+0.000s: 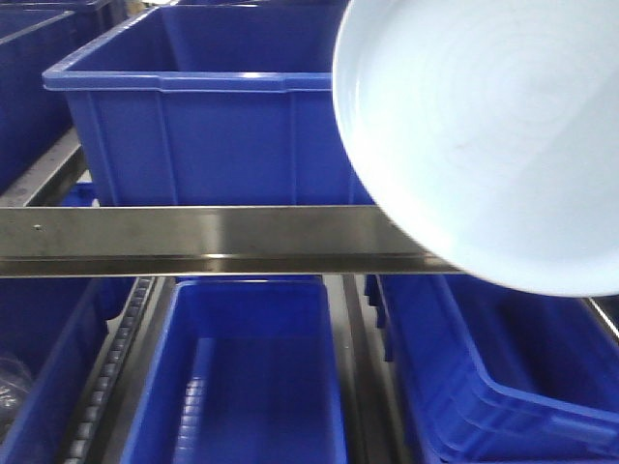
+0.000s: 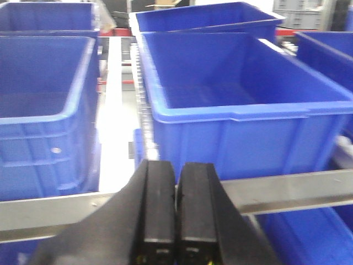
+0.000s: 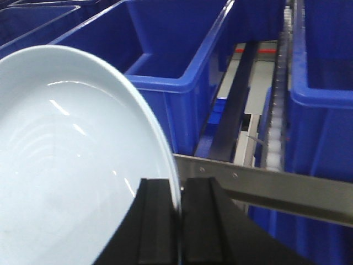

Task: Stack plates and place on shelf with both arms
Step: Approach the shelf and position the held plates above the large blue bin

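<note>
Right hand point(image 3: 179, 221) clamps the plate point(image 3: 66, 165) rim, dish spreading to its left above the shelf rail point(image 3: 287, 190).

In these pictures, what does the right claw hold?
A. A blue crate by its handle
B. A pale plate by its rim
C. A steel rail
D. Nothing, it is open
B: in the right wrist view, the right claw is closed on the rim of the pale plate, which is raised in front of the blue crates.

A steel rail point(image 1: 193, 240) of the shelf crosses right in front of my fingers. Big blue crates point(image 1: 203, 126) fill the room behind it, open on top.
</note>
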Available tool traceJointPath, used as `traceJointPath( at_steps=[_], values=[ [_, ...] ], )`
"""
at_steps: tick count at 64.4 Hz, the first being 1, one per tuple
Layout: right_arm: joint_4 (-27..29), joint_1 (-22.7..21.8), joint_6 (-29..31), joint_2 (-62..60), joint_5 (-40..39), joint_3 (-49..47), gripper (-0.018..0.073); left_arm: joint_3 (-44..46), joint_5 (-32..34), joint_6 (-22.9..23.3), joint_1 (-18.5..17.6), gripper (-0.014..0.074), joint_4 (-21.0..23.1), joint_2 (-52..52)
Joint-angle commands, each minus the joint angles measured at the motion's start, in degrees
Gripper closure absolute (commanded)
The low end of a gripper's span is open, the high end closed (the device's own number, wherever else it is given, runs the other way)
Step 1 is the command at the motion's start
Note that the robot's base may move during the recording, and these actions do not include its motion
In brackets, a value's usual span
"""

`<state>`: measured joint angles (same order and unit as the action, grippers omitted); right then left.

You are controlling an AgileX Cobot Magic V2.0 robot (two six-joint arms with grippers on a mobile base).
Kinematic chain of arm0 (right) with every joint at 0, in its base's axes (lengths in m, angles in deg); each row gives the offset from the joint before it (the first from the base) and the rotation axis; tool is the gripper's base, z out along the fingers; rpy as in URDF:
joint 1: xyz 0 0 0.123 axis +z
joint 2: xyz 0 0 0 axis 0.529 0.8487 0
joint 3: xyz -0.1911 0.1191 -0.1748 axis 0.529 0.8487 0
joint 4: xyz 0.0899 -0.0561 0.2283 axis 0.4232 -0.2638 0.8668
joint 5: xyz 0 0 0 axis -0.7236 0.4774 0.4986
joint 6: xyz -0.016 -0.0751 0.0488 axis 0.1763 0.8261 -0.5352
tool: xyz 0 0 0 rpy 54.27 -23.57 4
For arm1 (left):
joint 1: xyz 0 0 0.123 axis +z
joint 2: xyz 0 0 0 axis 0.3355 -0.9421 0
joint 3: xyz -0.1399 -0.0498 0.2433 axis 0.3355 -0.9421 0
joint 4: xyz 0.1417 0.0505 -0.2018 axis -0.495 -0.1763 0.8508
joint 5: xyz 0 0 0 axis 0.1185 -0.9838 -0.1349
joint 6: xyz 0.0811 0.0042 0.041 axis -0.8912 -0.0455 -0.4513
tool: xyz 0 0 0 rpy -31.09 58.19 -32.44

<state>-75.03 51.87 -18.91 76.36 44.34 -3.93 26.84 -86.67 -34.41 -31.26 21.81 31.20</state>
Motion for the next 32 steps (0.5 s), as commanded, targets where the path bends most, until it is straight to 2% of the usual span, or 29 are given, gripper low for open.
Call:
traceJointPath(
  at_steps=[1, 32],
  values=[
    [-0.21, 0.0, 0.13, -0.09, -6.11, -1.97, 0.0511, 1.67, 4.66, 0.11, 0.09, 0.0516, 0.14, -0.42],
    [-0.21, 0.0, 0.13, -0.09, -6.11, -1.97, 0.0511, 1.67, 4.66, 0.11, 0.09, 0.0516, 0.14, -0.42]
  ],
)
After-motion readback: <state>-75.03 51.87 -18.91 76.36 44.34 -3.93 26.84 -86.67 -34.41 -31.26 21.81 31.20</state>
